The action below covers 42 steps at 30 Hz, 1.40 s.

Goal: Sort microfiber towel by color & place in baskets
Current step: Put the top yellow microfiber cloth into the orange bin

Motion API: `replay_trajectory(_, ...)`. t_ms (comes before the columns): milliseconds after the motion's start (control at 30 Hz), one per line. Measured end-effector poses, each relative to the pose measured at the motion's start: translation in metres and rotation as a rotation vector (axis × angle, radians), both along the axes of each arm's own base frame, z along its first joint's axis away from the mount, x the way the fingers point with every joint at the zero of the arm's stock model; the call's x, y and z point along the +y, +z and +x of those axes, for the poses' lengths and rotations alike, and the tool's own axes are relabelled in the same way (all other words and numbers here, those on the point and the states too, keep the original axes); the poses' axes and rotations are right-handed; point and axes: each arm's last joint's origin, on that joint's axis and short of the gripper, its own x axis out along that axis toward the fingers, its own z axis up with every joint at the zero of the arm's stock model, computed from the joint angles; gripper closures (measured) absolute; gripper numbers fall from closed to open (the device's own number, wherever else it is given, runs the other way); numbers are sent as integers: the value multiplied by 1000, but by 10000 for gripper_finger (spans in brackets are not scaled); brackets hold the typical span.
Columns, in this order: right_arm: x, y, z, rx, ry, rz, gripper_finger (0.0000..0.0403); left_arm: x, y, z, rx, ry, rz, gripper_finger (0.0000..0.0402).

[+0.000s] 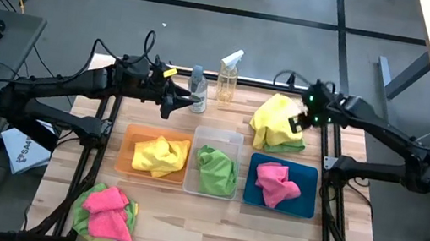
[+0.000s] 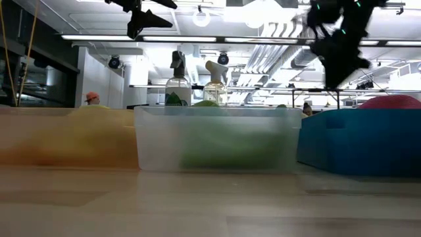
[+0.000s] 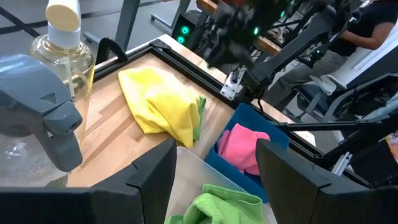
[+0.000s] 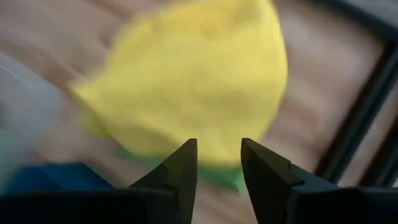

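A yellow towel (image 1: 270, 117) lies on a green one (image 1: 281, 147) at the table's far right, also seen in the left wrist view (image 3: 159, 101) and right wrist view (image 4: 199, 81). My right gripper (image 1: 299, 123) (image 4: 219, 163) hovers open just above this pile. My left gripper (image 1: 167, 107) (image 3: 214, 174) is open and holds nothing, raised beside the spray bottles. The orange basket (image 1: 131, 135) holds a yellow towel (image 1: 159, 156), the clear basket (image 1: 221, 137) a green one (image 1: 216, 170), the blue basket (image 1: 304, 207) a pink one (image 1: 276, 183). A pink towel (image 1: 109, 212) lies on a green one at the near left.
Two spray bottles (image 1: 197, 90) (image 1: 228, 75) stand at the far edge between the arms; the grey-topped one (image 3: 43, 118) is close to my left gripper. A black frame (image 1: 330, 198) runs along the table's sides. Bare wood lies along the near edge, right of the pink pile.
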Motion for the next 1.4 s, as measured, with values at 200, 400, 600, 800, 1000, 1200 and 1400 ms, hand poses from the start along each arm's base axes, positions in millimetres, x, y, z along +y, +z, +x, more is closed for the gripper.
replay_trajectory(200, 18, -55, -29, -17, -218, 126, 255, 0, -2, -1, 14, 7, -24, 193)
replay_trajectory(400, 27, -91, -47, -264, -477, 167, 236, 0, -2, -1, 15, 7, -21, 193)
replay_trajectory(600, 18, -115, -49, -412, -627, 135, 233, 1, -1, -1, 2, 17, -30, 193)
replay_trajectory(800, 14, -126, -55, -389, -703, 120, 233, 1, -1, -1, -1, 25, -52, 193)
replay_trajectory(1000, 8, -131, -54, -492, -696, 110, 233, 1, -1, -1, -1, 25, -53, 193)
replay_trajectory(1200, 12, -144, -59, -466, -741, 150, 233, 1, -1, -1, -1, 25, -52, 193)
replay_trajectory(1400, 11, -144, -59, -468, -742, 118, 233, 1, -1, -1, 0, 25, -52, 193)
